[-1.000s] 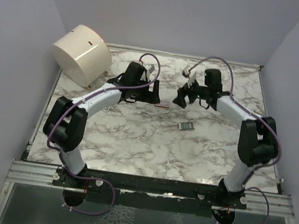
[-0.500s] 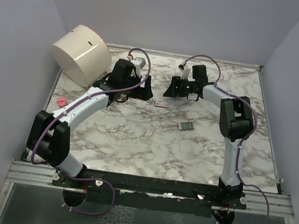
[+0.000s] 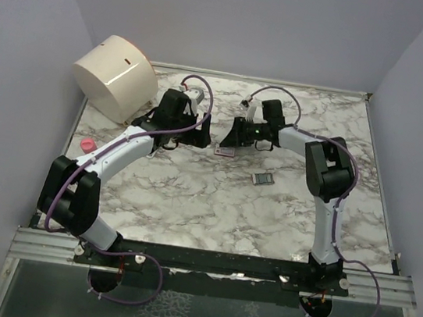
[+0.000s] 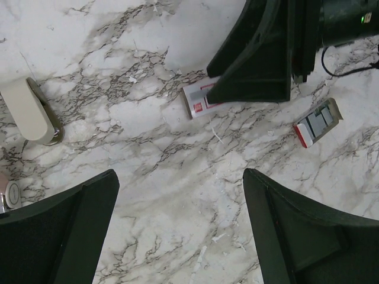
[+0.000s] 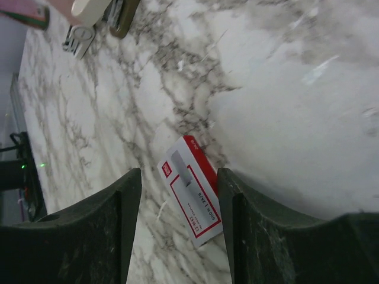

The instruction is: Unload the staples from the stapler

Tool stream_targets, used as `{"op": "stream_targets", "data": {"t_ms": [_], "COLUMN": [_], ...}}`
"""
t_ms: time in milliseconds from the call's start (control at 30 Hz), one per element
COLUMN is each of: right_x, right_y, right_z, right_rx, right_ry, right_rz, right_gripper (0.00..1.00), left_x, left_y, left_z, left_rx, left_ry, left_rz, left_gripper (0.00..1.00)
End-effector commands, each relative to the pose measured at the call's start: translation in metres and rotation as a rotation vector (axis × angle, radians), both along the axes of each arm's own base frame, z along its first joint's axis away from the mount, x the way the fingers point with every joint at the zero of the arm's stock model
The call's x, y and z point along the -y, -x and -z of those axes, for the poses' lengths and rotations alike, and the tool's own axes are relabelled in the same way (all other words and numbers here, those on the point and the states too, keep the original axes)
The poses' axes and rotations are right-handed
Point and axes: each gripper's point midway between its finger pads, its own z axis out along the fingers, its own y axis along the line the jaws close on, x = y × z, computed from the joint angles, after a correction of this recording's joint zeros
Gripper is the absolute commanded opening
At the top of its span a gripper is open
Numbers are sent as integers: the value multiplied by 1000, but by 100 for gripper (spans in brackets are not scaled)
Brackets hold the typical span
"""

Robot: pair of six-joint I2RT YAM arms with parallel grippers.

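The cream stapler (image 4: 29, 109) lies on the marble at the left of the left wrist view, and it shows again at the top left of the right wrist view (image 5: 98, 9). A small red-and-white staple box (image 5: 192, 198) lies flat between the fingers of my right gripper (image 5: 179, 177). The right finger touches its red edge, and a gap remains at the left finger. In the top view the box (image 3: 225, 151) sits just below the right gripper (image 3: 232, 138). My left gripper (image 4: 180, 177) hangs open over bare marble, left of the box (image 4: 198, 100).
A second small staple box (image 3: 264, 179), open with grey strips showing (image 4: 318, 121), lies right of the first. A cream cylindrical container (image 3: 117, 76) stands at the back left corner. A small pink object (image 3: 85, 143) sits near the left edge.
My right gripper has moved left and come down over the staple box, and its jaws have narrowed around it. The left gripper shifted slightly left and stayed open.
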Motion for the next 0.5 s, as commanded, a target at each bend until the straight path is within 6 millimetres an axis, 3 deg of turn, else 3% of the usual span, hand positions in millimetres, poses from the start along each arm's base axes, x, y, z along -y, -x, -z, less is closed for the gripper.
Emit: {"op": "stream_targets", "data": {"t_ms": [0,133,233,400,467], "right_x": [-15,-15,-10,12,27], "right_y": [57,66,58,36,39], "right_z": [20,9,-10,-52,-67], "right_rx": [-135,-135,-55,251,442], "right_ry": [2,-3,29,179,248], "right_rz": [-43,-27,-19,-75,-175], "right_gripper": [54,54,57,64,65], "left_x": [-6,-7,-4,3,8], "left_y": [-6,-5,-4,3,7], "left_z": [-3,5,8,12,15], "left_rx": [51,39,26,-3,-26], "left_ry": [-33,-53,-42,1,30], "left_rz": [-8,8,22,40,47], "left_gripper": [89,89,89,89,89]}}
